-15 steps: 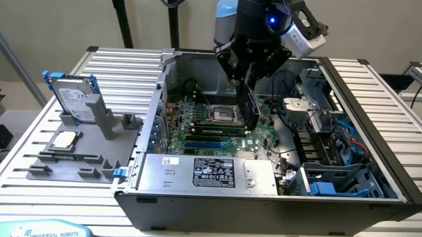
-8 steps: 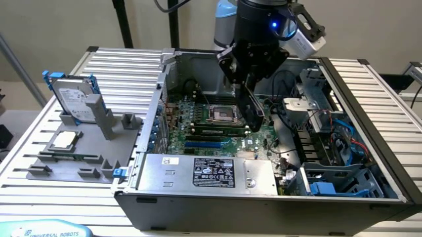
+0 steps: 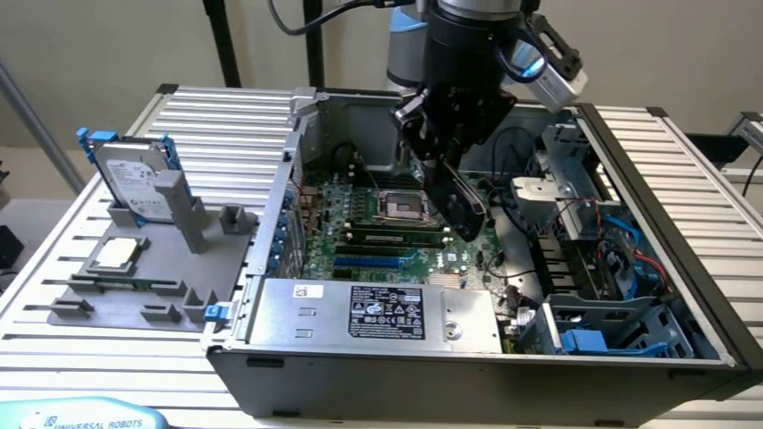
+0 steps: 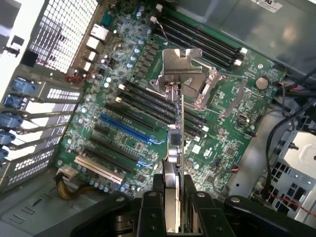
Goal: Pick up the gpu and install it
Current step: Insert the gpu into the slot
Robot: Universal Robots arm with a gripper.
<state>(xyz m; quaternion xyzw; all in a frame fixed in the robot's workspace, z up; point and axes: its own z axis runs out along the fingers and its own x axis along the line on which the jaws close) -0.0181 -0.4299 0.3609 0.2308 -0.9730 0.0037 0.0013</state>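
Over the open computer case (image 3: pixel 477 380), the hand (image 3: pixel 444 170) is clenched on the gpu (image 3: pixel 460 207). I see the card hanging tilted in the air above the green motherboard (image 3: pixel 357 248), close over the square CPU socket (image 3: pixel 399 208) and seated in no slot. From the wrist view the gpu (image 4: pixel 176 143) appears edge-on between the black fingers (image 4: pixel 150 215): a thin flat card with a greenish board edge and a notched silver metal bracket (image 4: pixel 178 64) at its far end. Beneath it run long black memory slots (image 4: pixel 148 101) and, further off, a blue expansion slot (image 4: pixel 129 131) among parallel black ones. Within the case, a grey sheet-metal power supply (image 3: pixel 370 313) with a printed label lies along the near wall, and loose black, red and blue cables (image 3: pixel 596 241) crowd the drive cage at the exterior view's right. The case rests on a ribbed aluminium counter (image 3: pixel 221 105). At the exterior view's left, well apart from the hand, a grey moulded fixture (image 3: pixel 161 290) holds a silver hard drive (image 3: pixel 129 179) upright in a blue frame, and a small square silver CPU chip (image 3: pixel 120 253) lies flat just beside it.
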